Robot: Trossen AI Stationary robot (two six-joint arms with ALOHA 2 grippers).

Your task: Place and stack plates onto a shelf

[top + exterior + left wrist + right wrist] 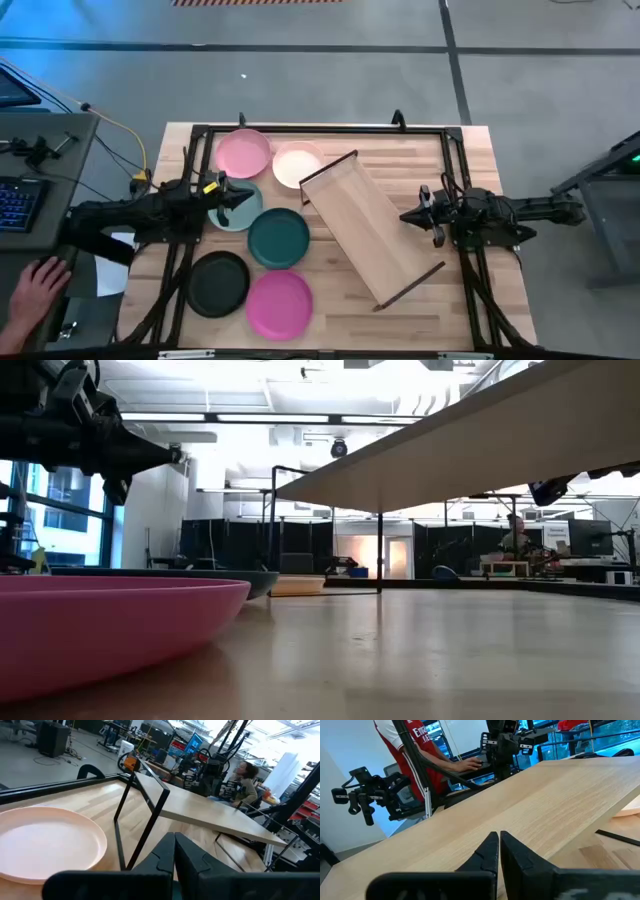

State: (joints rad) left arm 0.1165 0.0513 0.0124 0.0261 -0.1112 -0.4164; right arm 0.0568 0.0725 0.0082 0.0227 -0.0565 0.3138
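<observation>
Six plates lie on the table's left half: light pink (243, 153), cream (297, 165) (45, 845), pale teal (238, 212), dark green (279, 238) (200, 576), black (218, 283) and magenta (279, 303) (100, 622). The wooden shelf (370, 228) (215, 815) (520, 815) stands slantwise at mid-table on its dark end frames. My left gripper (243, 200) (174, 851) is shut and hovers over the teal plate, high above the table in the low view (150, 455). My right gripper (404, 217) (499, 849) is shut, level, right by the shelf's right long edge.
A dark metal frame (320, 130) runs along the table's far edge and sides. Bare wood lies near the shelf's near end (480, 300). A person's hand (35, 288) rests beside the table's left edge, near a keyboard (15, 200). A person in red (415, 750) sits beyond.
</observation>
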